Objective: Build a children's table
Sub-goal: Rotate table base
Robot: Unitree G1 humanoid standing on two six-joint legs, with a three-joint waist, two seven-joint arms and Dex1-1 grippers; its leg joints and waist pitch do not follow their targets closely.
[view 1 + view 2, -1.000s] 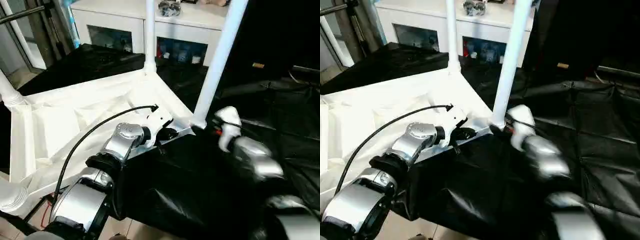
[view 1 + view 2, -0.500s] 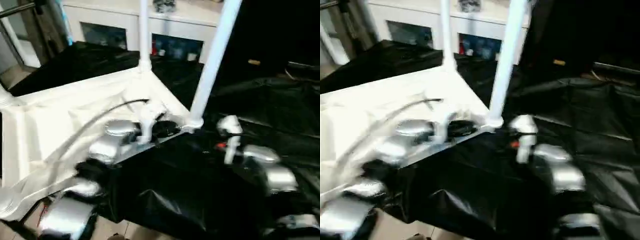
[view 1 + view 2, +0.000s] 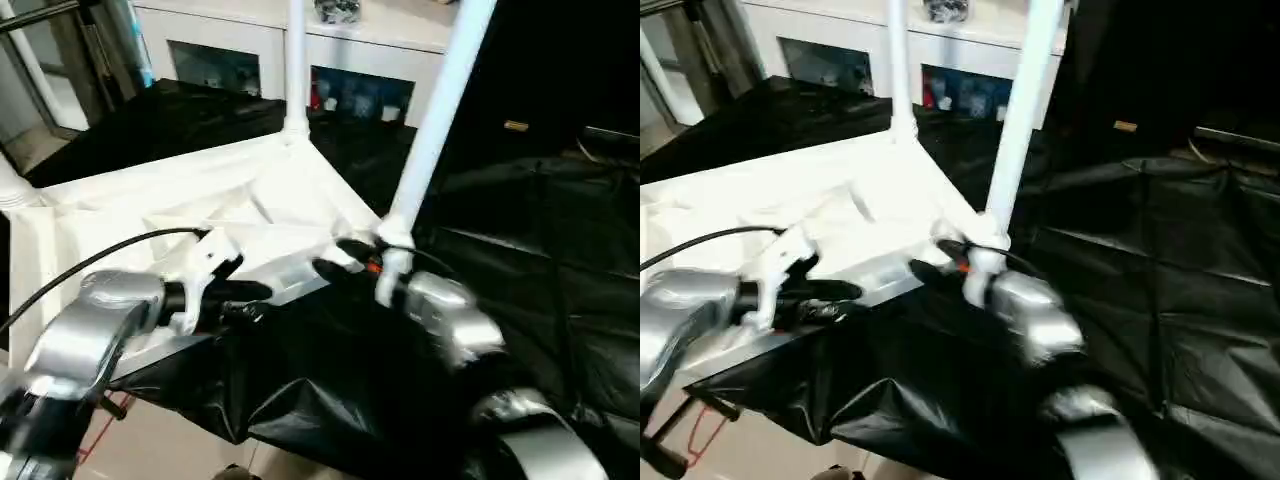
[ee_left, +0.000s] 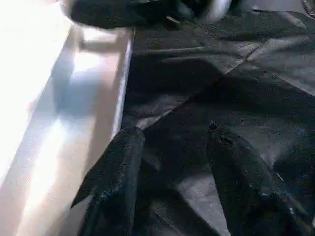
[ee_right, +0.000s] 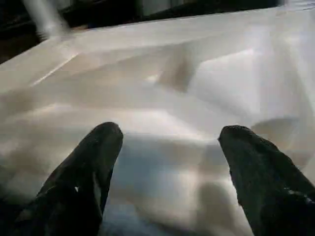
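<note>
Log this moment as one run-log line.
stage: table upside down, legs standing in sockets | left gripper: open, empty, at near rim | right gripper: open, empty, by near corner leg

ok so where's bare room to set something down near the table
Free: the black sheet right of the near upright leg. Also the table's ribbed underside between the legs. Crowded: the near edge, where the left claw and right claw sit.

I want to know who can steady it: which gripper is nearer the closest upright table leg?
Right. The right gripper sits open at the base of that leg, by its corner socket. The left gripper is farther along the tabletop's near edge, also open.
</note>
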